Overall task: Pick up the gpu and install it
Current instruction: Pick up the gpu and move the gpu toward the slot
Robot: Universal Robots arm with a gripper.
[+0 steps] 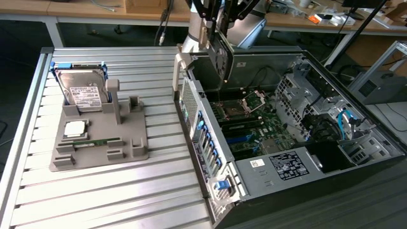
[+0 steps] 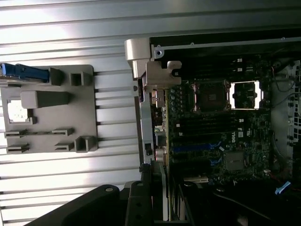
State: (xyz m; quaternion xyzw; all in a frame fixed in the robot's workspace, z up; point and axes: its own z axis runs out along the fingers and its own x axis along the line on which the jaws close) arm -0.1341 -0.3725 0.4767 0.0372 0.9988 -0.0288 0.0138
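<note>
Open case, free air over the board
Case [image 1: 205, 138] lies lidless; above its board [image 1: 254, 125] nothing blocks. Far wall [image 1: 270, 67], drive cage [image 1: 305, 88], cables [image 1: 348, 125] hem it; gpu [image 1: 224, 58] in claw [image 1: 214, 23] hangs by that wall.

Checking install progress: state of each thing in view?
gpu: gripped, hanging upright over the case, not seated
end effector: shut on gpu
computer case: side open, motherboard exposed
hard drive: upright in gray holder
memory stick: on edge in gray holder
</note>
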